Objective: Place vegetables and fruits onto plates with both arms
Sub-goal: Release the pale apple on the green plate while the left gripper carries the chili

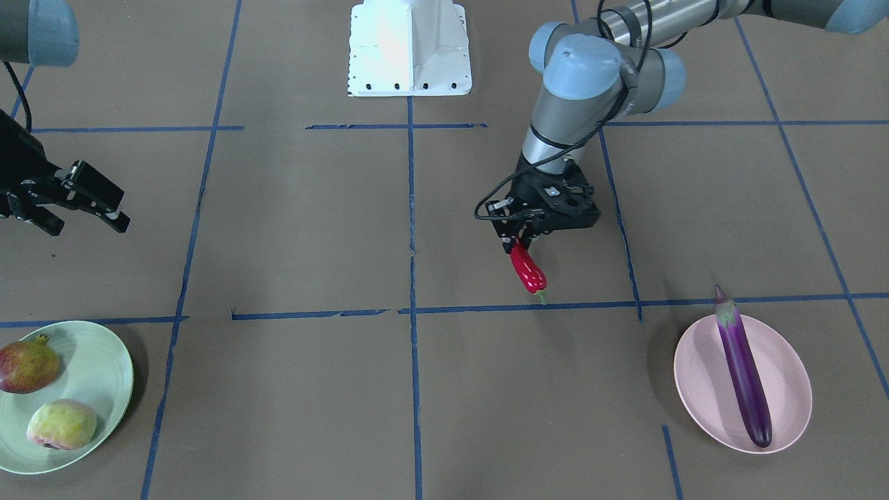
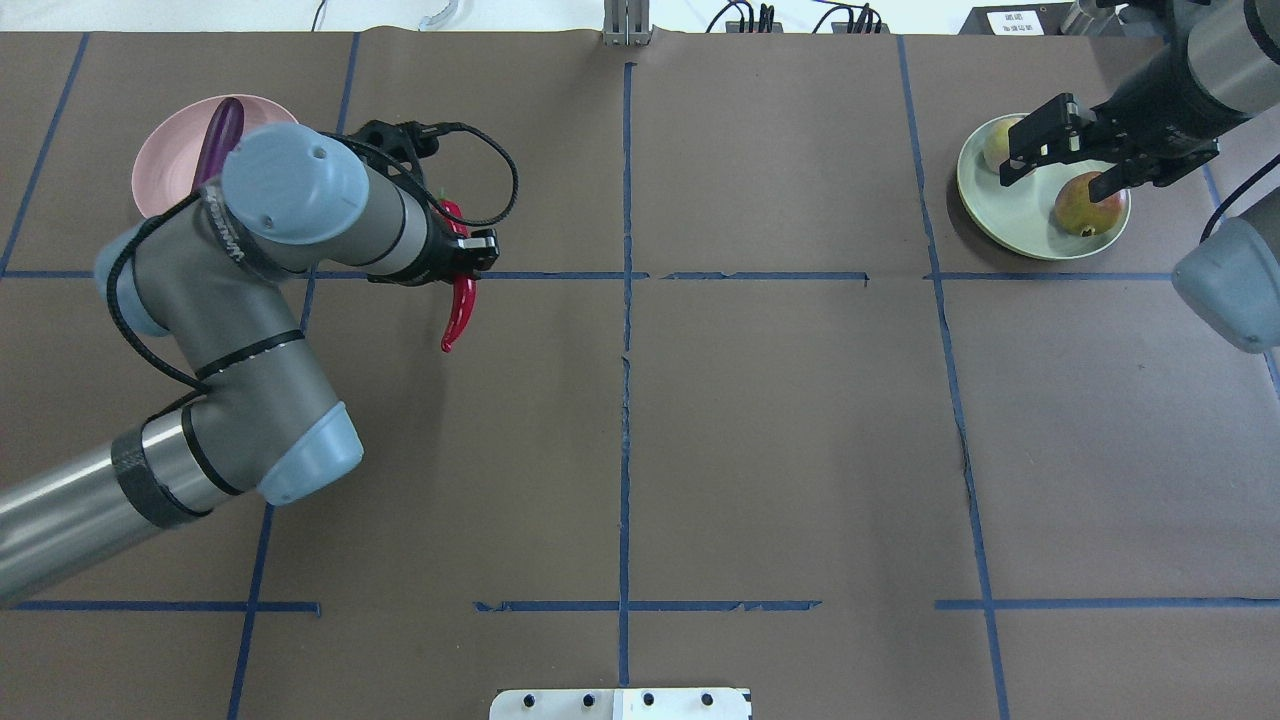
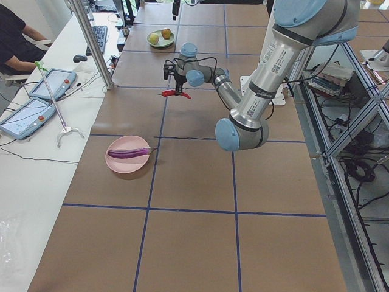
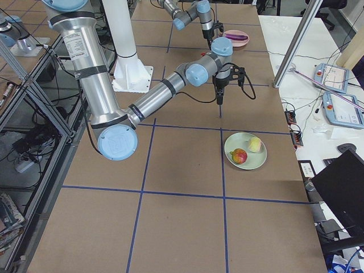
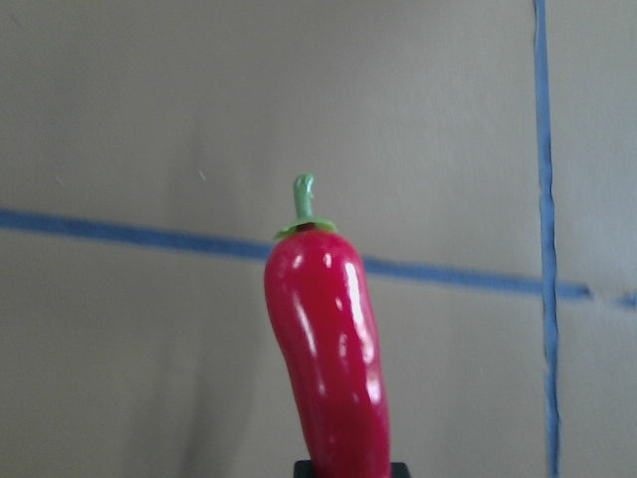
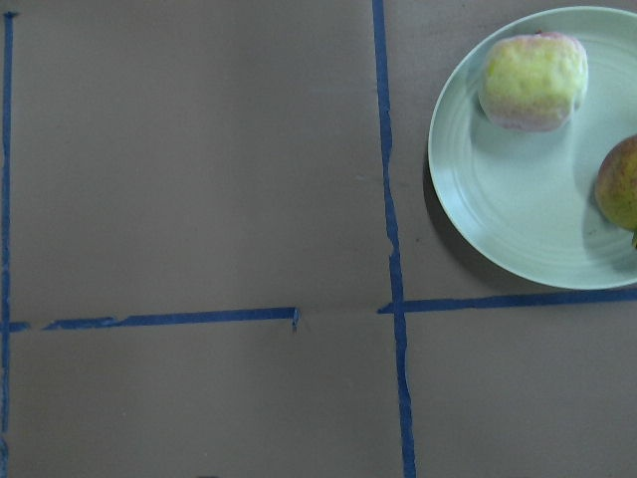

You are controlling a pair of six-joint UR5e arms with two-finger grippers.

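Observation:
My left gripper (image 1: 519, 241) is shut on the red chili pepper (image 1: 528, 270) and holds it above the table, green stem pointing away; the pepper fills the left wrist view (image 5: 326, 354). The purple eggplant (image 1: 744, 370) lies on the pink plate (image 1: 792, 375), off to the side of that gripper. My right gripper (image 1: 83, 212) is open and empty, raised beside the mint green plate (image 1: 104, 375). That plate holds the pomegranate (image 1: 26, 366) and the apple-like fruit (image 1: 61, 424). Both fruits show in the right wrist view, apple-like fruit (image 6: 533, 82) and pomegranate (image 6: 619, 196).
The white robot base block (image 1: 410, 48) stands at the table's edge. Blue tape lines (image 1: 412, 278) divide the brown table into squares. An operators' desk with tablets (image 3: 36, 97) runs along the far side.

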